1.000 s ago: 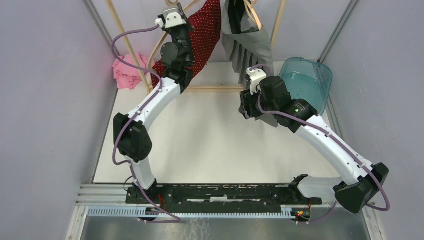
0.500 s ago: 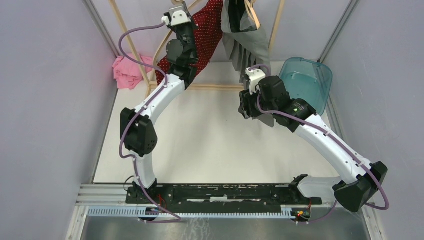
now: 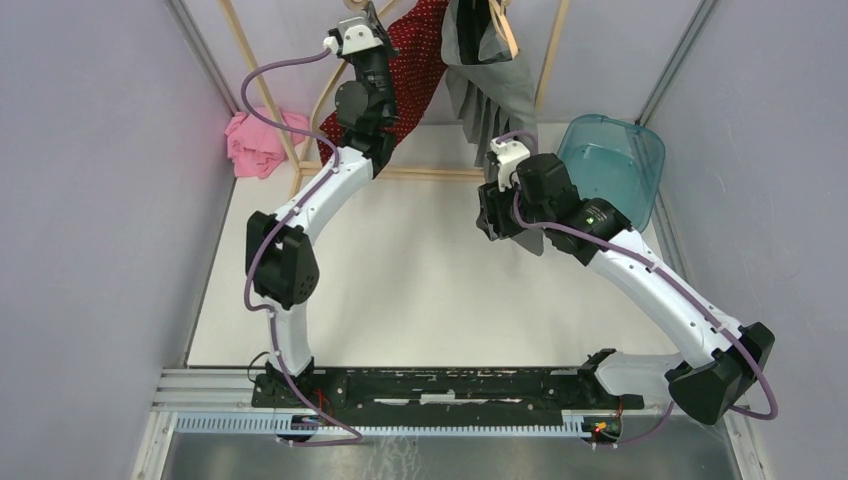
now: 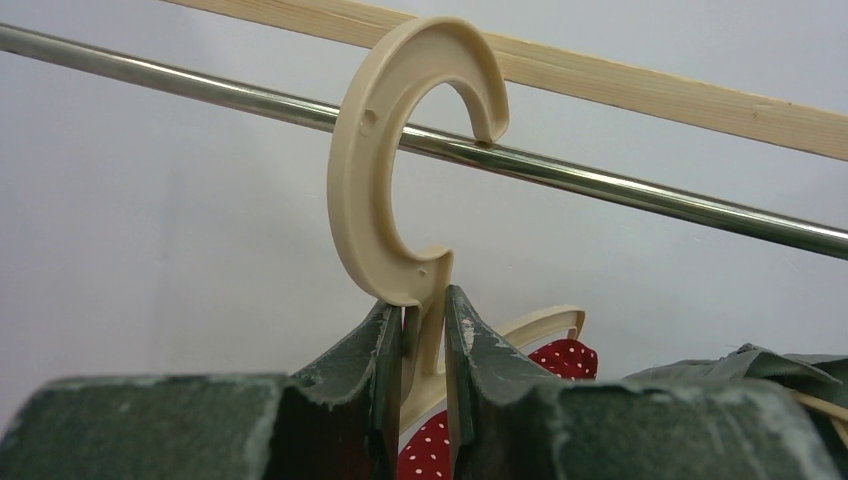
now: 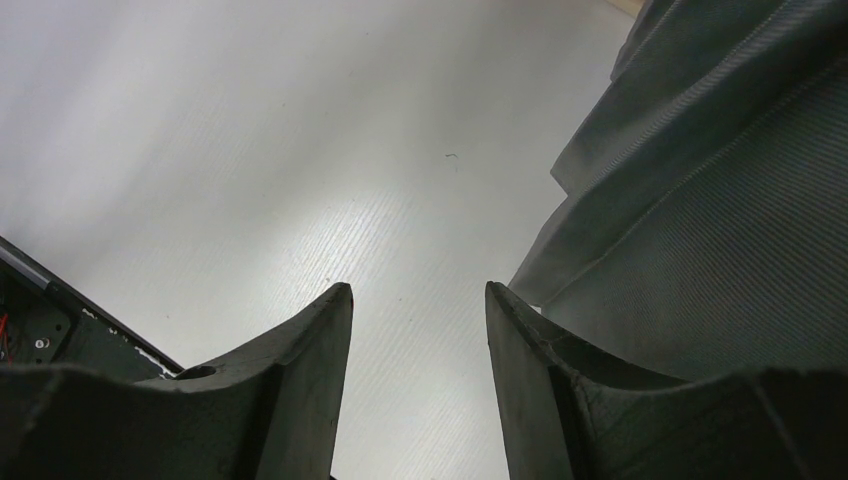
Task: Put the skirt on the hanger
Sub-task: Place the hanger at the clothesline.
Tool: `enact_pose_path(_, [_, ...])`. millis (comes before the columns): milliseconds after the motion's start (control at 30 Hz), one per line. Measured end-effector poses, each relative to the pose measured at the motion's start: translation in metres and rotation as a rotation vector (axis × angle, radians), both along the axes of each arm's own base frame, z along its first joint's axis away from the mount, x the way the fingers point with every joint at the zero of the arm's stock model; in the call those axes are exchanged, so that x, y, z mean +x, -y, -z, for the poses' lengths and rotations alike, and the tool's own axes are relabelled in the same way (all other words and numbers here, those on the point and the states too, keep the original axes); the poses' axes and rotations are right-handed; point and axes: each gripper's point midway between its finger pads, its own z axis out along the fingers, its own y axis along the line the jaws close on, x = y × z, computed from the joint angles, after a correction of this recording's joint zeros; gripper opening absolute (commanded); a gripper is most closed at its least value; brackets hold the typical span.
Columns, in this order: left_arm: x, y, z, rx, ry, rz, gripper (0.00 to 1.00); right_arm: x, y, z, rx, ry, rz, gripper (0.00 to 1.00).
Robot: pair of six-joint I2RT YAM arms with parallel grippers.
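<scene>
- Reach of the left arm [image 3: 322, 192] has been lengthened over the last second. Its elbow has been drawn in and raised, and the left gripper [image 4: 422, 322] has been carried slightly to the right.
- That gripper is closed narrowly on the neck of the hanger [image 4: 362, 170], over which the red dotted skirt [image 3: 412, 65] is already draped.
- In the wrist view the hook is seen looped over the metal rail [image 4: 640, 195]. Its inner arc is held above the rail, and only the tip appears to touch. Lowering and release are judged to be what is left.
- The right gripper [image 5: 418, 300] has hardly been moved. It is held partly open with nothing in it, just beside the hem of the grey skirt [image 5: 720, 220].
- Upward room is limited by the wooden bar [image 4: 650, 90] close above the rail.
- Sideways room to the right is tight, since the grey skirt is hung near the red one. Downward travel is stopped only by the rail itself.
</scene>
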Motion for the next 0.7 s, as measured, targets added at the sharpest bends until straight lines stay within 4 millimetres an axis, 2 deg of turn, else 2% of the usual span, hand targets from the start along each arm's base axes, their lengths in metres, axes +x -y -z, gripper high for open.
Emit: enact_pose_path(700, [0.017, 0.011, 0.001, -0.122, 0.066, 0.06, 0.03, -0.005, 0.004, 0.006, -0.006, -0.01, 0.0, 0.57])
